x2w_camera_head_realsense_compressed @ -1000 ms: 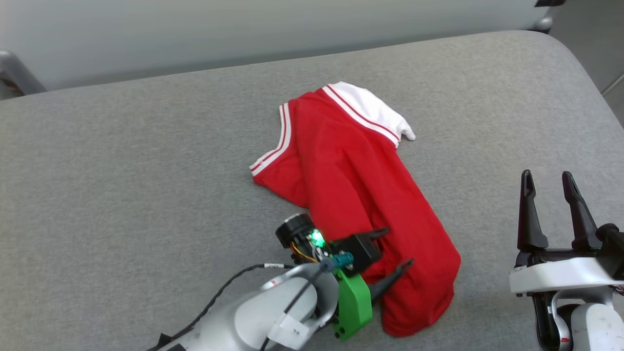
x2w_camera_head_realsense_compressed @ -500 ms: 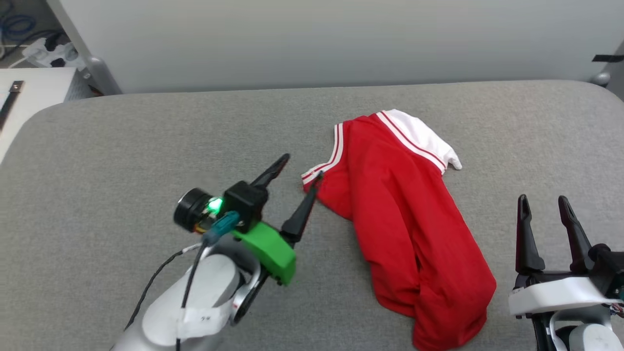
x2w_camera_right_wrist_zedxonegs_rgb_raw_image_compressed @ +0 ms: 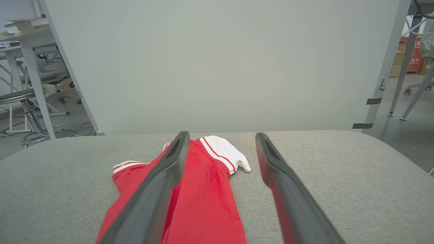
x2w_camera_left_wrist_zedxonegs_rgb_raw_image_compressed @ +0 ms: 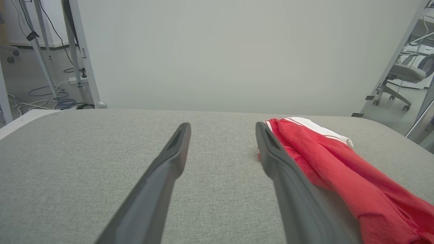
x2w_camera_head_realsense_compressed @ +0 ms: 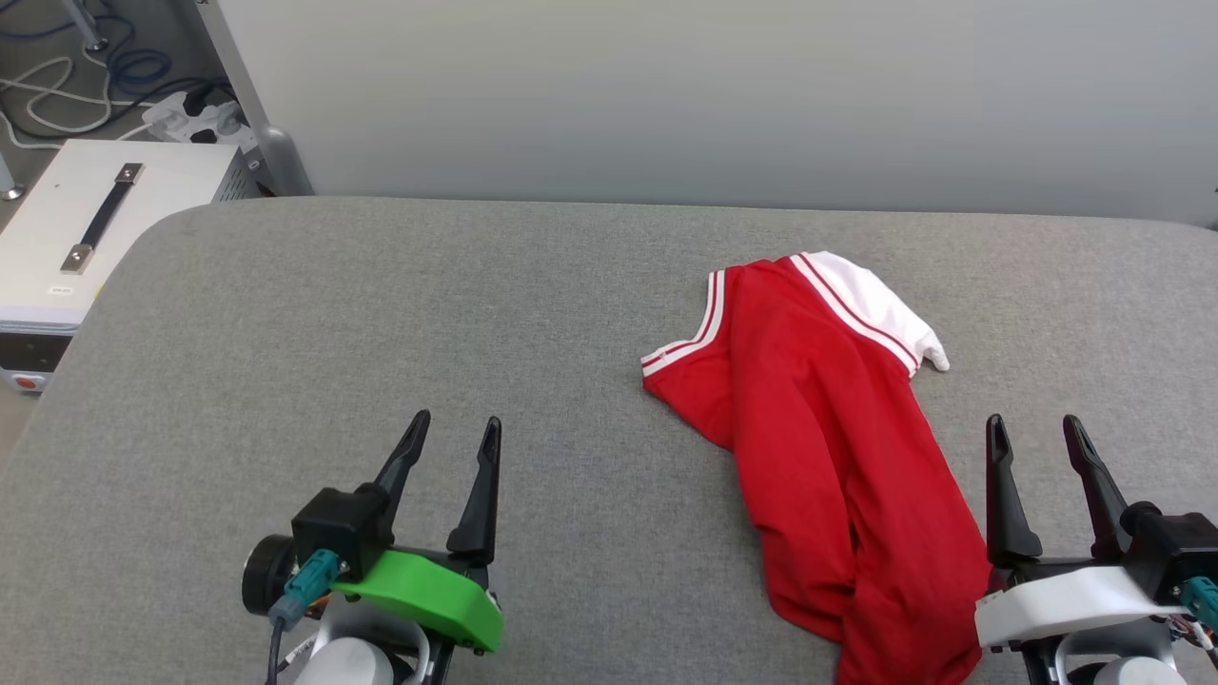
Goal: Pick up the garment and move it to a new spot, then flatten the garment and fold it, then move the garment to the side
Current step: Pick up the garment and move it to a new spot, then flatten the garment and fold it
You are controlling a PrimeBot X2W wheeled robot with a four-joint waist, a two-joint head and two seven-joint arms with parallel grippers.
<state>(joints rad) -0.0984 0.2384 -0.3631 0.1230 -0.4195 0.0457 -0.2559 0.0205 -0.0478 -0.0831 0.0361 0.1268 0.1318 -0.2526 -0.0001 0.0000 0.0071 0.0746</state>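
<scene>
The garment (x2w_camera_head_realsense_compressed: 818, 428) lies bunched in a long red strip on the right half of the grey worktop (x2w_camera_head_realsense_compressed: 381, 314), just left of the right hand (x2w_camera_head_realsense_compressed: 1032, 423) and well apart from the left hand (x2w_camera_head_realsense_compressed: 457, 423), both hands spread wide and empty.

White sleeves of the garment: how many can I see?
1. The sleeve lies at the far right corner of the garment; a second one may be hidden under the red fabric.
</scene>
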